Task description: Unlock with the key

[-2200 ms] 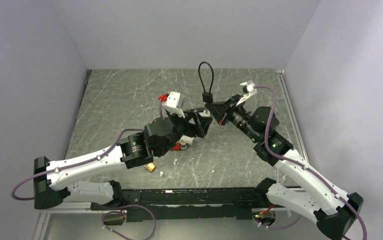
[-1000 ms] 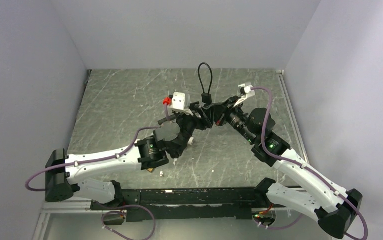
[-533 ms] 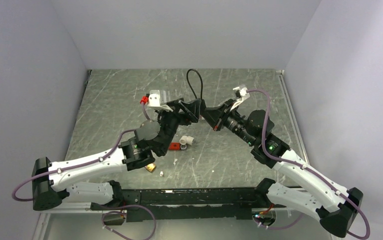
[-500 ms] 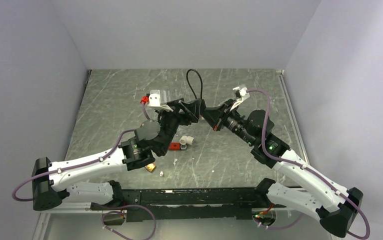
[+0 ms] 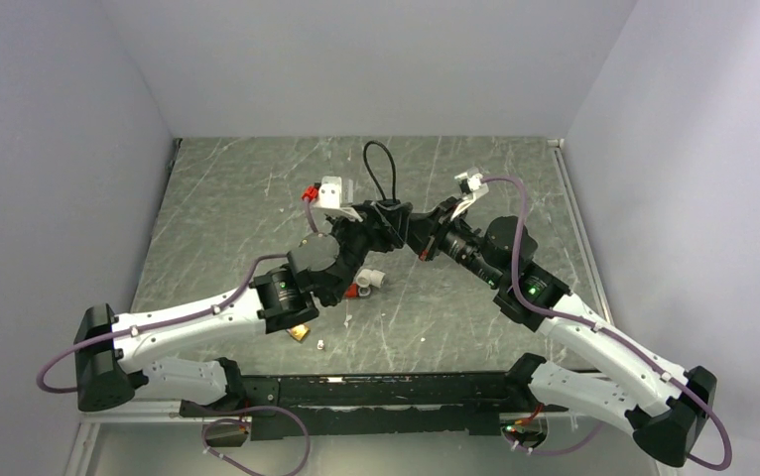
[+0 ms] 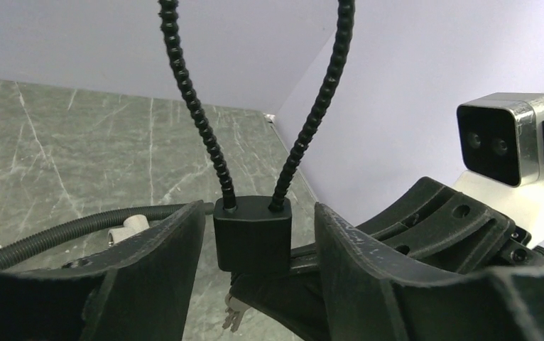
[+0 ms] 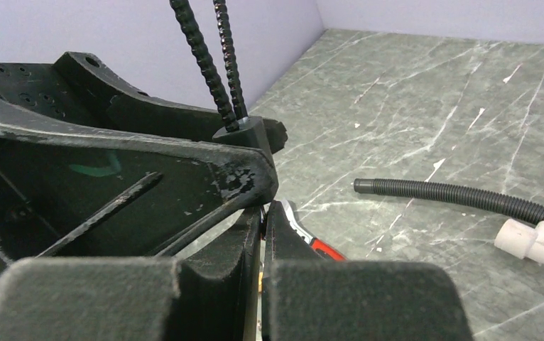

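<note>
table [image 5: 217,198]: grey marbled top
left gripper [image 6: 258,234]: jaws apart, straddling the cable lock [image 6: 253,245], gaps both sides
right gripper [image 7: 262,220]: fingers pressed together on the key [image 6: 232,312]
cable lock: black, loop rising upward
key: silvery, just beneath the cable lock

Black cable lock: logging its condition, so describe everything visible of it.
The cable lock has a matte black blocky body, plastic-looking, with both ends of a ribbed cable loop seated in its top. It is upright, off the table, between the open fingers of the left tool, narrow gaps either side. Its underside is hidden.
</note>
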Motion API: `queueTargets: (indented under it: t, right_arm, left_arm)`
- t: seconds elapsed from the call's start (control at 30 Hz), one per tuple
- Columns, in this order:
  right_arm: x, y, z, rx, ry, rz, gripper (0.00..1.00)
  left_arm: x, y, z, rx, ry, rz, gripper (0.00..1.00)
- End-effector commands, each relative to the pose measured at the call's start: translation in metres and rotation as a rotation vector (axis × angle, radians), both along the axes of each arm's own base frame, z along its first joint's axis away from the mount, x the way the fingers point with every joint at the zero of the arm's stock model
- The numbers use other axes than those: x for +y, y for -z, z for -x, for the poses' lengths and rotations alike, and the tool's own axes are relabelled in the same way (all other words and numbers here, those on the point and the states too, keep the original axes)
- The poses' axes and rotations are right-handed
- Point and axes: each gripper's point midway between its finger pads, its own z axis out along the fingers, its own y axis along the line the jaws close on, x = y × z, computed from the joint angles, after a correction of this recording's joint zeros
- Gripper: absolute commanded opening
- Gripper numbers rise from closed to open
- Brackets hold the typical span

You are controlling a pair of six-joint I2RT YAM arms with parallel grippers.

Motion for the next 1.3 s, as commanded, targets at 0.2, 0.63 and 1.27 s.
queueTargets:
  t: [0.2,0.63,1.27]
  right_arm:
    - [0.003,-0.045,0.009,-0.096,-0.03,-0.086,0.0]
    - [0.001,-0.096,0.059,-0.193,-0.229,-0.243,0.0]
    - [-0.007,-0.152,0.144,-0.286,-0.735,-0.516,0.0]
  left_arm:
    - [-0.006,-0.008,-0.009,0.019,-0.037,0.03,0.37]
    - [-0.008,-0.011,0.015,-0.051,0.206,0.071,0.0]
    - [-0.011,-0.072,0.108,-0.297,0.876,0.224,0.0]
